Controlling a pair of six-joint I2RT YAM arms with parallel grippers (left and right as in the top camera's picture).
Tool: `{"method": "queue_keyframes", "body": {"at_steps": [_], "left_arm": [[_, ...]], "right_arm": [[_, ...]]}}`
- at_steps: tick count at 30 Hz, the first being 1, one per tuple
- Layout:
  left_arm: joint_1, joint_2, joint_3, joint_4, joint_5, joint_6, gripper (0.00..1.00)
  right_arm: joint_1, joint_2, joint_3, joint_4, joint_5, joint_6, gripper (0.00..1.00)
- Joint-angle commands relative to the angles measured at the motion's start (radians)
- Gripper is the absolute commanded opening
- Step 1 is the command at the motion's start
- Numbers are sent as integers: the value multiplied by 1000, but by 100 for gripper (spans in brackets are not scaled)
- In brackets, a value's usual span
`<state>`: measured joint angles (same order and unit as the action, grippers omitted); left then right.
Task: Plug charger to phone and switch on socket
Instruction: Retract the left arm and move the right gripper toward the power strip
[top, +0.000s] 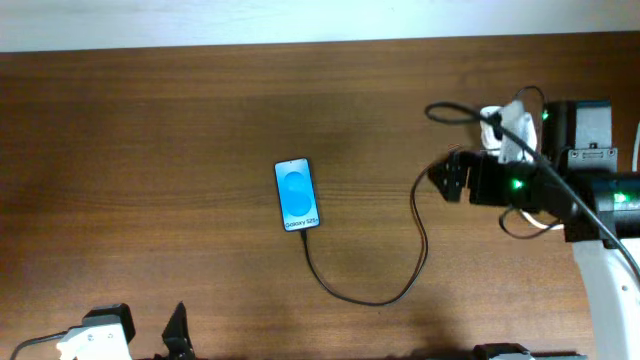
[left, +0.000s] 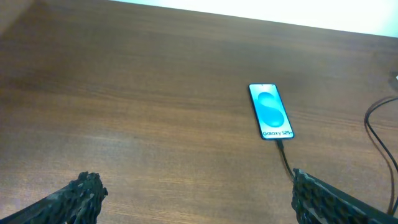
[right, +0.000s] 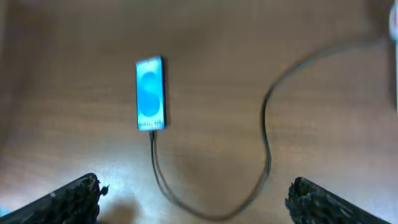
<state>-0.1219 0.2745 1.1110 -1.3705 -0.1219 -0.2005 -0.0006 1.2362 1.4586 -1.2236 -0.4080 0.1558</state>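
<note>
The phone (top: 297, 195) lies flat mid-table with its blue screen up. It also shows in the left wrist view (left: 270, 111) and the right wrist view (right: 150, 94). The thin black charger cable (top: 420, 235) meets the phone's bottom edge, loops right and runs up towards the white adapter and socket (top: 506, 128) at the back right. My right arm partly hides the socket, and its switch cannot be seen. My right gripper (top: 446, 178) is open and empty, just left of the socket and above the cable (right: 266, 137). My left gripper (top: 150, 332) is open and empty at the front left edge.
The wooden table (top: 150, 150) reaches a pale wall strip at the back. My right arm's black body and white base (top: 600, 260) fill the right side. The cable's loop (top: 375, 300) lies between the phone and the front edge.
</note>
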Motion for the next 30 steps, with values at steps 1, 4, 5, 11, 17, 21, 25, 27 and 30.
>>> {"method": "queue_keyframes", "body": {"at_steps": [1,4,5,11,17,21,25,27,30], "left_arm": [[5,-6,0,1,-14,15,99],[5,-7,0,1,-14,15,99],[5,-8,0,1,-14,15,99],[5,-202,1,1,-14,15,99],[-7,-268,4,-3,-14,15,99],[-8,-268,3,-3,-14,15,99],[-8,-268,4,-3,-14,15,99],[-8,-268,3,-3,-14,15,99],[-8,-268,3,-3,-14,15,99]], "right_arm": [[-6,0,2,76,6,63,98],[-8,0,2,107,8,109,98],[-8,-1,2,106,29,147,98],[-162,-220,2,-12,235,137,98],[-238,-330,2,-240,371,137,98],[-238,-191,2,-145,371,203,53],[-245,71,2,-16,432,190,6],[-269,192,2,69,419,190,4],[-300,363,2,163,412,190,4]]}}
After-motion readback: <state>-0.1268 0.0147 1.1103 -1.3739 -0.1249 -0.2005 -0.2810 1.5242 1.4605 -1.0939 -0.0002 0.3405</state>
